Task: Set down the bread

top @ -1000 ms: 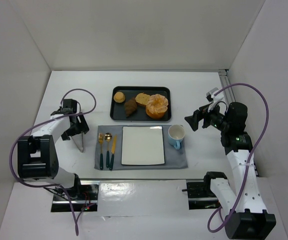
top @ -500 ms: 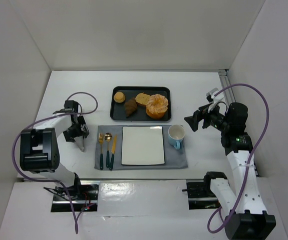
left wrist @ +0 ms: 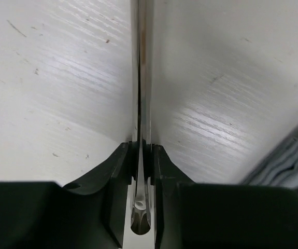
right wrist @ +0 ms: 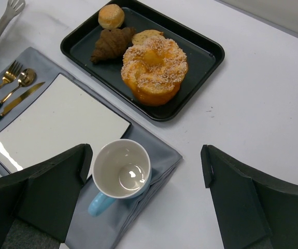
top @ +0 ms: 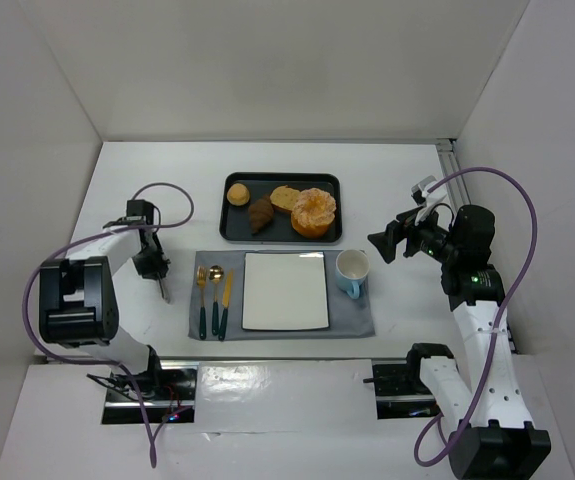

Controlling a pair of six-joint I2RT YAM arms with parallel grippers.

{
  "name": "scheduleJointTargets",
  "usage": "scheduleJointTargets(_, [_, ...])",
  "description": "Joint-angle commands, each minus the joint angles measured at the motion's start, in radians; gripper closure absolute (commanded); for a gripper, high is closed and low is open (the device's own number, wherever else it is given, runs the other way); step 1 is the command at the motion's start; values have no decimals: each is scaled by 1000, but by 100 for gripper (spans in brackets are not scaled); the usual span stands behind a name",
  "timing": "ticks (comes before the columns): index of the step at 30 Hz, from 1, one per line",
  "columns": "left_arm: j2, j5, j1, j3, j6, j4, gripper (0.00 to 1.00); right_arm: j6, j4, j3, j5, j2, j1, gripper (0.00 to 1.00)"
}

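L gripper (top: 153,264) is sitting low over the white table (top: 397,180), just beside the L edge of the grey mat (top: 352,316), & its fingers (left wrist: 118,162) are clamping tight on a pair of thin metal tongs (top: 162,289). In the L wrist view the tongs are running straight out from between the pads w/ both blades pressed together, & a corner of the mat is showing at lower R. R gripper (top: 384,243) is hovering above the table to the R of the blue cup (top: 352,269), fingers spread wide apart & gripping nothing. All the bread is lying on the black tray (top: 229,237) at the far side of the mat, none of it touching either gripper: a big sugared ring loaf (top: 313,212) at the R end, a pale roll (top: 285,197) touching it, a dark croissant (top: 260,214) next, & a small round bun (top: 237,193) at the L end. The white rectangular plate (top: 285,290) is resting in the middle of the mat w/ nothing on it. A fork (top: 201,286), spoon (top: 215,284) & knife (top: 226,296) are lying side by side on the mat's L part, & the cup is standing upright on its R part, near the plate's far R corner.
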Motion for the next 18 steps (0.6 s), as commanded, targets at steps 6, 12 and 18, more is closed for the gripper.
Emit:
scheduleJointTargets(6, [-190,94,-93,62,22,-15,100,-4,4,29,-20,-15,4,1])
scheduleJointTargets(12, [-276,250,-166,163,55,-79,85,-13,4,20,-30,-6,4,1])
scheduleJointTargets(18, [-307,302,-221,234,74,-121,69,-13,4,20,-30,5,4,1])
